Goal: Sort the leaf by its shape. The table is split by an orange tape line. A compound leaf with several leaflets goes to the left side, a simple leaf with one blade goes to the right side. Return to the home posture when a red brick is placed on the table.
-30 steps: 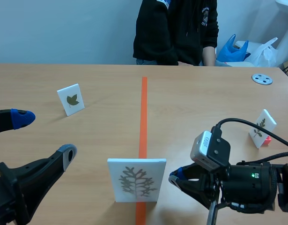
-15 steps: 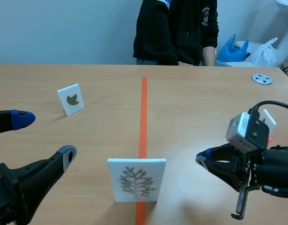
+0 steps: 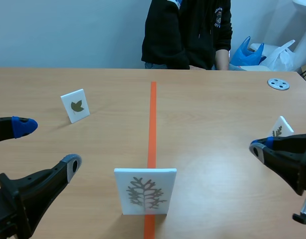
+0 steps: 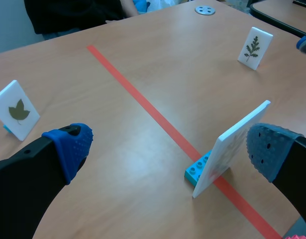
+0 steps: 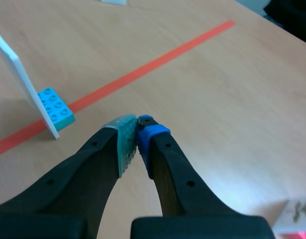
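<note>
Large white card (image 3: 145, 191) stands upright at the near end of the orange tape line (image 3: 153, 119), straddling it. Its face carries a pale branching leaf with many leaflets. A turquoise brick (image 4: 197, 169) behind the card props it up, and the brick sits on the tape too. Left gripper (image 3: 47, 147) hangs low on the left side of the table (image 3: 207, 109), jaws spread wide, nothing held. The scene view shows a clear gap between its nearer finger and the card. In the left wrist view the card rises ahead of the gripper, close to one blue pad (image 4: 264, 147), and contact cannot be judged there. Right gripper (image 3: 259, 149) sits low at the right edge, well apart from the large card. The right wrist view shows its two pads (image 5: 125, 142) pressed together with nothing between them. The tips point across bare wood toward the tape and the card's back. Small white card (image 3: 75, 105) stands on the left side and shows a single dark lobed leaf. Another small card (image 3: 279, 130) stands on the right side just behind the right gripper, bearing a sprig with several leaflets. Grey disc (image 3: 278, 83) lies at the far right. Person in a black top (image 3: 187, 32) sits at the far edge, with a blue bag (image 3: 247, 52) beside.
</note>
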Robot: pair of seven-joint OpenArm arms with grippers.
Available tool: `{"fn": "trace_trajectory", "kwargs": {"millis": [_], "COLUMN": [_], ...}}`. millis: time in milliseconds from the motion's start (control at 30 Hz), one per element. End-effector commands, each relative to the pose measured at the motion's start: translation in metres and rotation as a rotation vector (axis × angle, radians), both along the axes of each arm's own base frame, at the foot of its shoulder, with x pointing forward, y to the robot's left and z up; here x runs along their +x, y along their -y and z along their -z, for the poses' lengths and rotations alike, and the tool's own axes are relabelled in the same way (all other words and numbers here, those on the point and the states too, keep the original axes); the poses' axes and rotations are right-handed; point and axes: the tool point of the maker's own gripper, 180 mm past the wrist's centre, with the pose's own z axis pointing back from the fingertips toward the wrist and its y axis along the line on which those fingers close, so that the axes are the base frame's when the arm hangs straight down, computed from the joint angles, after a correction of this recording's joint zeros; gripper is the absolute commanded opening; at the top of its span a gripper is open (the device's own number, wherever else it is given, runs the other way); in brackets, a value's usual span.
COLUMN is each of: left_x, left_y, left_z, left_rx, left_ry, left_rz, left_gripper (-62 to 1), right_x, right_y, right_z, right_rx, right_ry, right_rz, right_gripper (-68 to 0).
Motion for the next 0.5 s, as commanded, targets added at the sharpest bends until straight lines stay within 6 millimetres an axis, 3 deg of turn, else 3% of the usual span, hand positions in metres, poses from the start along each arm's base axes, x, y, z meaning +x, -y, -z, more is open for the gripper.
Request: {"fn": "trace_trajectory", "kwargs": {"millis": [0,233,367,467], "left_x": [0.001,0.001,0.001,0.001], "left_y": [0.001,0.001,0.001,0.001], "left_z": [-0.007,-0.007,-0.007,-0.007], "left_rx": [-0.021,-0.021,-0.021,-0.021], "left_ry": [0.023,0.023,0.023,0.022], "left_rz": [-0.001,-0.001,-0.001,-0.001], "left_gripper": [1.4,1.4,1.4,1.4], "right_x": [0.003,0.008,0.008,0.008], "right_y": [0.009,0.060,0.069,0.068], "right_z": [-0.009,-0.018,-0.016,-0.014], "right_rx": [0.015,0.050,0.051,0.049], "right_ry": [0.013,-0.014,-0.042,-0.047], "right_rz": [0.030,0.256,0.303,0.302], "right_gripper": [-66.2,-66.0,-65.2,-52.6]}}
